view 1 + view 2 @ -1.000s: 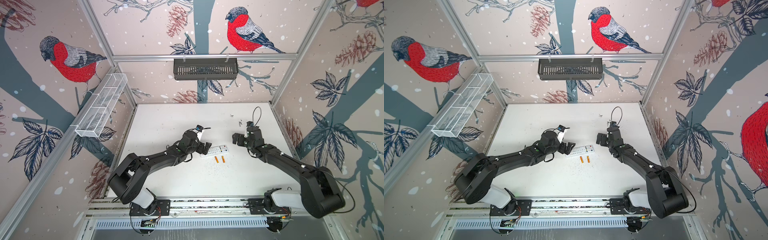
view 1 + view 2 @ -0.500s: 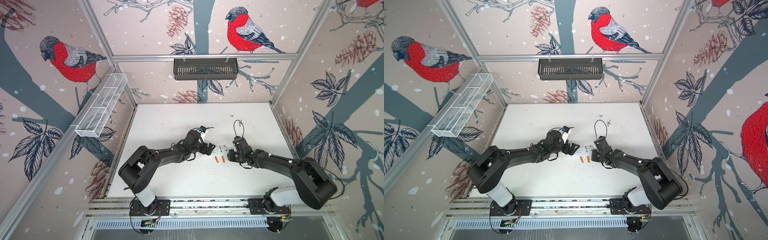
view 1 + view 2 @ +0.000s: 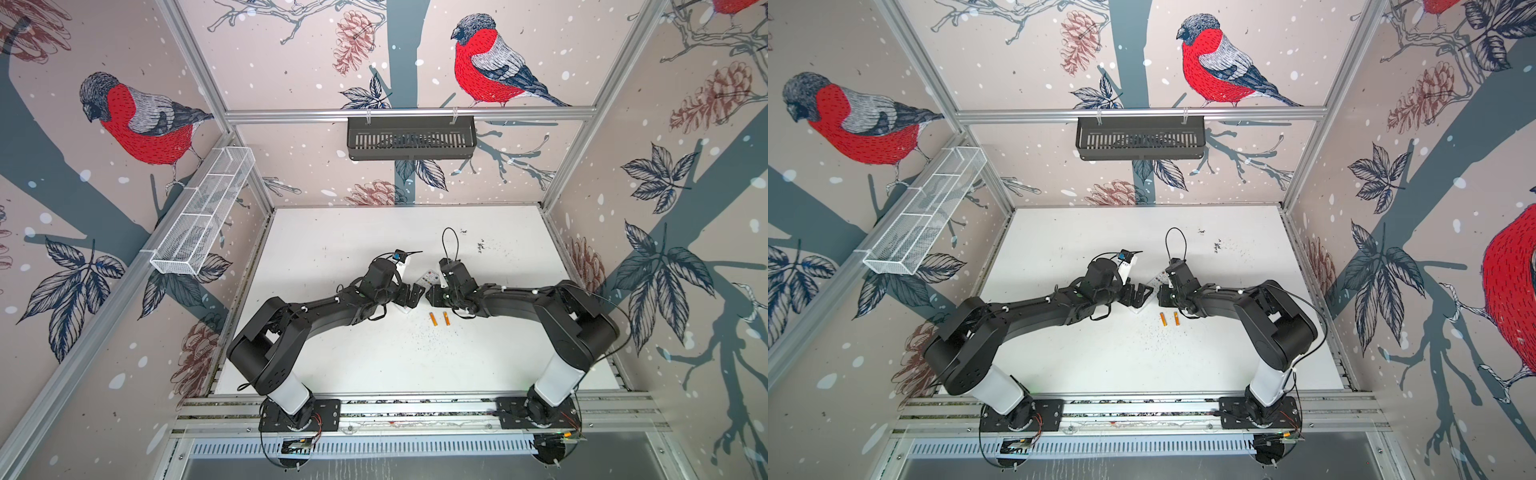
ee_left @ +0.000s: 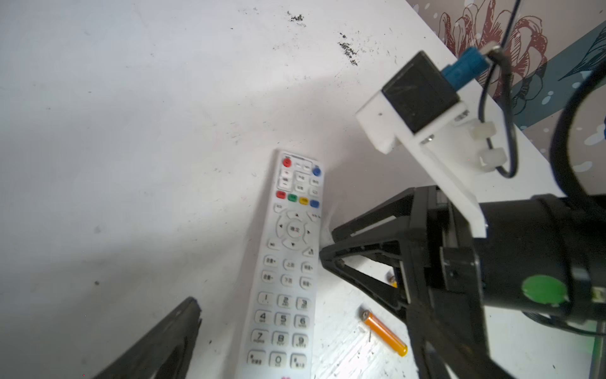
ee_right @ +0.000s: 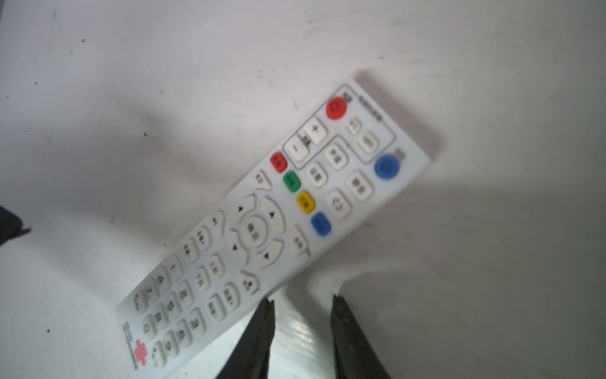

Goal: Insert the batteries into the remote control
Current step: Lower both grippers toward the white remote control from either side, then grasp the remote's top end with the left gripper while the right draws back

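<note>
Remote control [image 4: 288, 262] lies flat and buttons-up on the white table [image 3: 374, 365], about mid-table between the two arms. The battery bay is presumably underneath. Two orange batteries [image 3: 433, 319] lie side by side just beside the remote on the side nearer the arm bases, clear of it and close under the right arm. Left gripper [image 3: 412, 296] has its jaws wide apart, raised well above the remote's keypad end, holding nothing. Right gripper [image 5: 301, 298] has its fingers a little apart with bare table between them. Its tips are just beside the remote's long edge; contact cannot be told. Judgement: the remote is light, stiff, smooth plastic and likely to skate, so take it across its narrow width to turn it over. The batteries will roll, so pinch each mid-barrel. There is open table all round and the walls are well apart. The only tight spot is between the two grippers.
</note>
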Robot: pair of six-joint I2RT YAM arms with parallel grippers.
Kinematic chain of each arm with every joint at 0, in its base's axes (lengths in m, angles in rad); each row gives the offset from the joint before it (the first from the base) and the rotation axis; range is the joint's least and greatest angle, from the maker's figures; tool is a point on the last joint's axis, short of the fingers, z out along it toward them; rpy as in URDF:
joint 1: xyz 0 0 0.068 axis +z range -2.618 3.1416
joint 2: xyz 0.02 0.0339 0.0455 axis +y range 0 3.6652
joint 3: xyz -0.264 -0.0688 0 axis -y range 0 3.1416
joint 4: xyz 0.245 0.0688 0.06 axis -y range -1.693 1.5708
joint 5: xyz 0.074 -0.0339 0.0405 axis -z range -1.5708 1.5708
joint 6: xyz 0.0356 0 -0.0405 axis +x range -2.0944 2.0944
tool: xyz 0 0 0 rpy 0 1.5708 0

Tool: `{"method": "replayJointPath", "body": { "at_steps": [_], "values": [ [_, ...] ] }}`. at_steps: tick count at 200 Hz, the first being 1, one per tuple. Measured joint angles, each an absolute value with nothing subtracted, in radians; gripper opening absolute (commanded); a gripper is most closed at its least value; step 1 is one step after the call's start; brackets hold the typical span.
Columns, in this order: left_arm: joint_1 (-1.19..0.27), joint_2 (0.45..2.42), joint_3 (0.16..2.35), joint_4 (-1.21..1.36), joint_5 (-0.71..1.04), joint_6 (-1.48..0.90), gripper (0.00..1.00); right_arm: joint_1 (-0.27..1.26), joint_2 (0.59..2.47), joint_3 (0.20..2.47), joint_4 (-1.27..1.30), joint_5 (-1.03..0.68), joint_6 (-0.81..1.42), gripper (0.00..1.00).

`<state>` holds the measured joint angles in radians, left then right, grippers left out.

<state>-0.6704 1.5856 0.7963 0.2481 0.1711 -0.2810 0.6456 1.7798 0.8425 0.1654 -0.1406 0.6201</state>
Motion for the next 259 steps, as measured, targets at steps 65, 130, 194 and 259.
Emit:
{"method": "replayJointPath", "body": {
  "at_steps": [65,130,194,259],
  "values": [
    [-0.606,1.589,0.822,0.158,0.124,-0.268,0.98,0.636,1.786,0.882,0.168,-0.181,0.617,0.5],
    [-0.618,1.816,1.11,-0.037,0.063,-0.222,0.98,0.579,1.504,0.786,0.014,-0.049,0.562,0.8],
    [-0.65,2.033,1.375,-0.244,-0.033,-0.178,0.96,0.554,1.228,0.73,-0.121,0.068,0.489,0.91],
    [-0.685,2.165,1.539,-0.356,-0.083,-0.158,0.78,0.556,1.003,0.655,-0.149,0.119,0.416,0.95]
  ]
}}
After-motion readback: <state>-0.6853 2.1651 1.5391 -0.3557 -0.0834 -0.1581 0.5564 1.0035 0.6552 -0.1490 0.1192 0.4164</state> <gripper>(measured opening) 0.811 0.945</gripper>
